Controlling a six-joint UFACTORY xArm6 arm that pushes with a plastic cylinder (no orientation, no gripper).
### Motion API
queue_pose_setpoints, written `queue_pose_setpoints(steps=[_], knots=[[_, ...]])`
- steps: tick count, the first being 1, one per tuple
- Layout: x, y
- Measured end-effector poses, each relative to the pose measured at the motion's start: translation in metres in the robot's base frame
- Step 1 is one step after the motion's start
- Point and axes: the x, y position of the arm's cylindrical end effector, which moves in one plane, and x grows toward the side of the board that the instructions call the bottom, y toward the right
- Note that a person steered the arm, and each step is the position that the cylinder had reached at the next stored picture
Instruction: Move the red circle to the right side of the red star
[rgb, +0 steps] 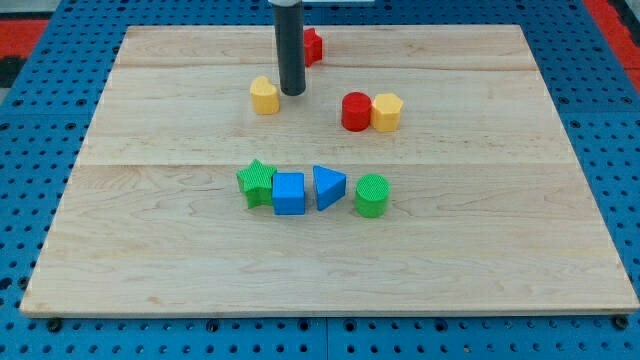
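The red circle (356, 111) stands right of the board's middle, touching a yellow hexagon (387, 112) on its right. The red star (312, 46) sits near the view's top, partly hidden behind my rod. My tip (292, 93) rests on the board just below the red star, right beside a second yellow block (264, 96), and to the upper left of the red circle.
A row near the middle holds a green star (257, 182), a blue cube (289, 193), a blue triangle (327, 186) and a green cylinder (371, 194). The wooden board (500, 250) lies on a blue pegboard surface.
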Motion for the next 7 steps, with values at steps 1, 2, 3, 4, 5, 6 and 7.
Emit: queue_pose_setpoints(steps=[1,2,3,4,5,6,7], knots=[[0.039,0.0],[0.057,0.0],[0.063,0.031],[0.073,0.058],[0.073,0.067],[0.072,0.091],[0.071,0.091]])
